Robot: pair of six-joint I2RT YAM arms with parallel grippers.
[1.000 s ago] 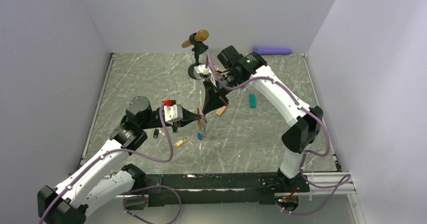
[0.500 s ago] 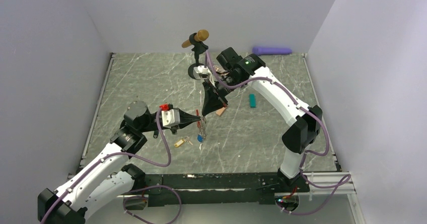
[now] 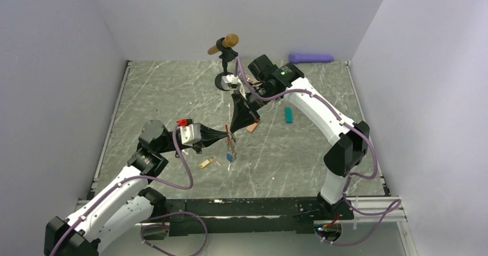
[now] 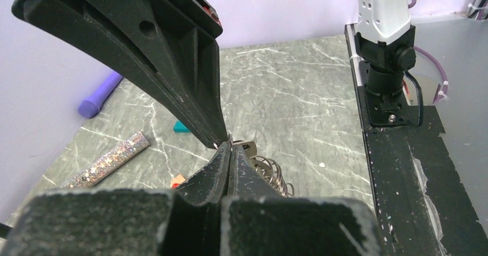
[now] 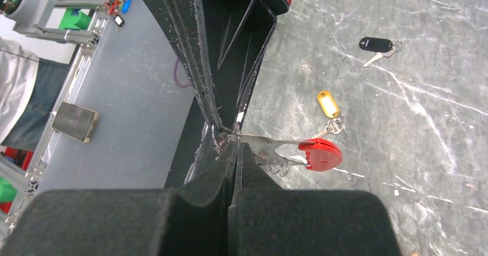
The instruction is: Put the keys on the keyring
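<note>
The left gripper (image 3: 225,134) and right gripper (image 3: 235,130) stay clamped on the keyring (image 5: 318,153) while the left arm (image 3: 115,187) draws back slightly. The yellow key (image 5: 328,104) and black key (image 5: 377,44) remain unthreaded on the surface (image 3: 172,89).

The keyring (image 5: 319,153), a red clip on a silvery coil, hangs above the surface (image 5: 437,152), pinched by the closed left gripper (image 4: 229,148) and right gripper (image 5: 237,145), a blue-tagged key (image 3: 229,158) just beneath, while the yellow-tagged key (image 5: 328,104) and black-tagged key (image 5: 377,44) lie flat, apart.
</note>
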